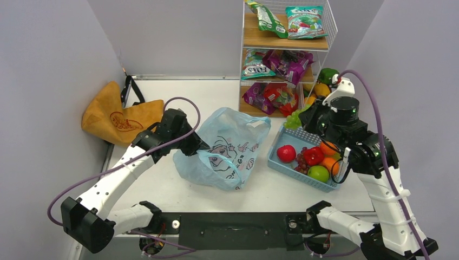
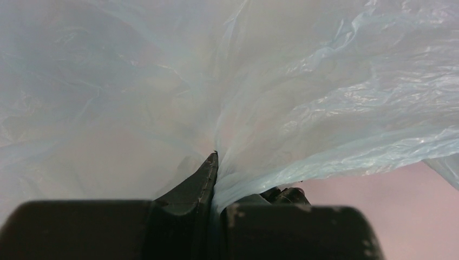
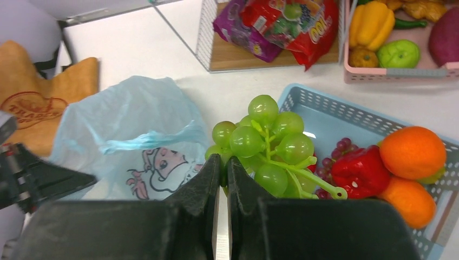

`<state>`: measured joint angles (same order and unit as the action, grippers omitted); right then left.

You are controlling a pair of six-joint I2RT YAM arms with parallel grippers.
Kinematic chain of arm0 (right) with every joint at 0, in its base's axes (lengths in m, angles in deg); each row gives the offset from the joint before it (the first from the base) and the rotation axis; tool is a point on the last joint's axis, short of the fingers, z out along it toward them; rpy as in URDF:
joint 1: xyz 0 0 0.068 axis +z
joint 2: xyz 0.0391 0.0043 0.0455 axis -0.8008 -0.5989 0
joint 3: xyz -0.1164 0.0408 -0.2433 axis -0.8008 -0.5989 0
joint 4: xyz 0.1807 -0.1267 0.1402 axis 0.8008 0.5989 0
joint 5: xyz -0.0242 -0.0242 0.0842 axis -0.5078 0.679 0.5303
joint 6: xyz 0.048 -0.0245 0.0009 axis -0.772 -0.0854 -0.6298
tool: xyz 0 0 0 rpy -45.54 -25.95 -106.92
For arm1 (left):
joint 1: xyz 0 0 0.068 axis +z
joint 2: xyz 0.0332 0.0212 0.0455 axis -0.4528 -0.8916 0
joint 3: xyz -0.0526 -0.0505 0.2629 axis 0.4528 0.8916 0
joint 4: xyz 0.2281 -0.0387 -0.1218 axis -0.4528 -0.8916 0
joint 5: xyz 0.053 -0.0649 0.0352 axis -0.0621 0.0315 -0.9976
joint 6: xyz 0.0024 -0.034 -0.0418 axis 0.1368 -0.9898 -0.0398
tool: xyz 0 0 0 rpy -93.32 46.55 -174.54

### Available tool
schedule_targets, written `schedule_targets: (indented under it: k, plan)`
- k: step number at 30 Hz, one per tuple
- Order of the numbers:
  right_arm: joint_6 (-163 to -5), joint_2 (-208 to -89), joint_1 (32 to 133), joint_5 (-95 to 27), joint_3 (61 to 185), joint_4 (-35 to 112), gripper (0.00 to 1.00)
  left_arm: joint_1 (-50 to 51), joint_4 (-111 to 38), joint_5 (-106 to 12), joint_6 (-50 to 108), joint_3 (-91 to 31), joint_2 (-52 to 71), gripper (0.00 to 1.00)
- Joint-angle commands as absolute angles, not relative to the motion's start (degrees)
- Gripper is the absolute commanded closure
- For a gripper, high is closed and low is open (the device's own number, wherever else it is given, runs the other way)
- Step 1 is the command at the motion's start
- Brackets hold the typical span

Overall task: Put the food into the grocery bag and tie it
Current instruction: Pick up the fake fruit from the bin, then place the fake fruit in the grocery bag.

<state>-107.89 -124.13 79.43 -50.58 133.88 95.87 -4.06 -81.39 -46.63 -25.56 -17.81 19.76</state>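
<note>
Thin light blue plastic carrier bag [image 1: 227,146]: translucent crinkled film, faint sheen on the creases. Bunch of green grapes [image 3: 265,143], right of bag: smooth, glossy skins. Pale blue perforated plastic basket [image 3: 325,105], right of bag: matt. Tan-orange cloth tote [image 1: 116,116], left of bag: matt. White wire rack [image 1: 331,21], behind bag: metal, bare wood boards.

A lab cell staged as a grocery; plain grey walls [image 1: 48,54] box my table [image 1: 216,92]; beyond my right gripper [image 3: 222,160], a wire shelf [image 1: 254,36] of snack packets [image 1: 306,21].
</note>
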Motion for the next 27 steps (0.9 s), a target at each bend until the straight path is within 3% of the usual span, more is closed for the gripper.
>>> schedule_targets:
  k: [1,12,27]
  plan:
    - [-106.0,-122.5,79.9,-45.0,137.8,93.0,1.00,-3.5,-77.1,-44.9,-26.7,-21.0,18.2,1.00]
    - [-106.3,-122.4,86.7,-31.8,142.4,83.9,1.00,-2.4,-73.6,-43.7,-31.2,-22.6,17.7,1.00]
    - [-109.3,-131.3,95.2,-30.0,145.7,78.6,1.00,-1.6,-67.2,-39.3,-37.1,-20.1,18.7,1.00]
